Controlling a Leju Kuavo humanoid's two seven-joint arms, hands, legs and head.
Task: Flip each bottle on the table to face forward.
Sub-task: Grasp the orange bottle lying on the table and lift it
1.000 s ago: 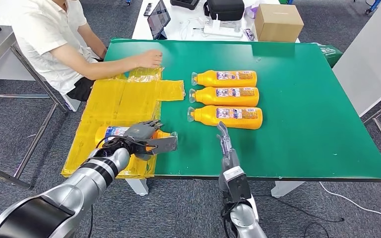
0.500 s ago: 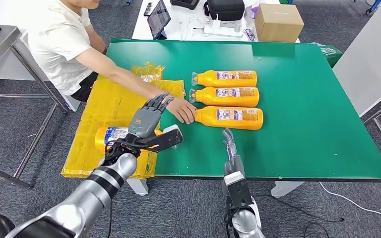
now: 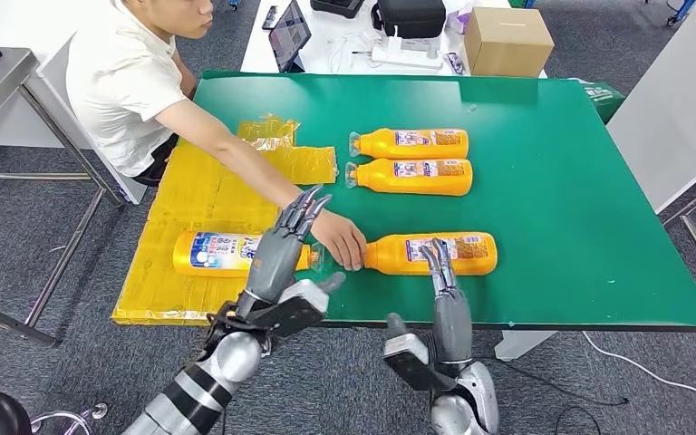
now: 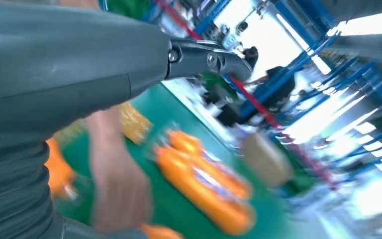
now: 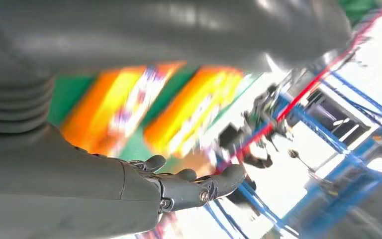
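Left hand and right hand both raised over the near edge of the green table, fingers spread, nothing held.

Left hand's fingers point up and away, tips close to a person's hand that rests against the neck end of the nearest bottle on the table. That bottle lies on its side near the table's front edge, label up, cap end toward the person's hand. Right hand stands just in front of the same bottle, fingertips overlapping its near side in the head view; contact cannot be confirmed. Two more bottles lie side by side further back on the table, well apart from the front one. A fourth bottle lies on the yellow sheeting at the table's left side, partly behind the left hand. Both wrist views are blurred.
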